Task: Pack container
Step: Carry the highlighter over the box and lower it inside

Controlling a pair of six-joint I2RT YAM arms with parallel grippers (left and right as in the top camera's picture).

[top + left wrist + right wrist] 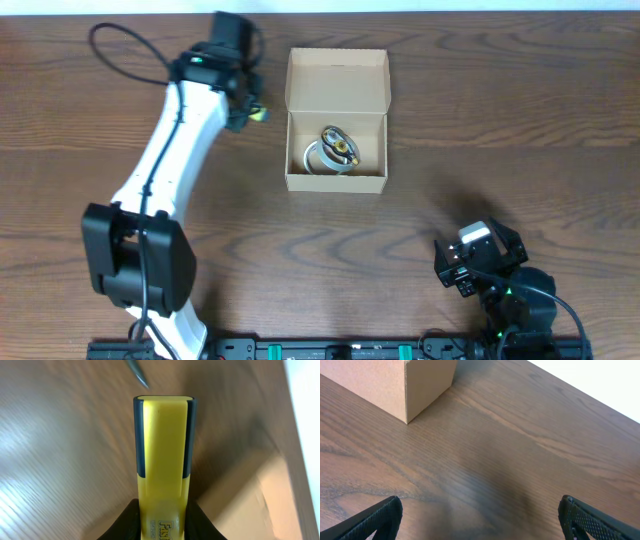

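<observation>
The container (336, 181) is a small light-tan cardboard box, open, with its flap lid laid back, at the table's middle. Inside lie a tape roll (322, 158) and a small dark and gold item (341, 146). My left gripper (252, 108) is left of the box and shut on a yellow highlighter with a dark cap (164, 450), held above the wood; its yellow end shows in the overhead view (261, 114). A blurred edge of the box shows in the left wrist view (250, 505). My right gripper (480, 520) is open and empty near the front right, with the box's corner (420, 385) ahead of it.
The wooden table (500, 130) spreads round the box. A thin grey pointed object (137, 372) lies blurred beyond the highlighter in the left wrist view. The table's far edge shows pale in the right wrist view (600, 385).
</observation>
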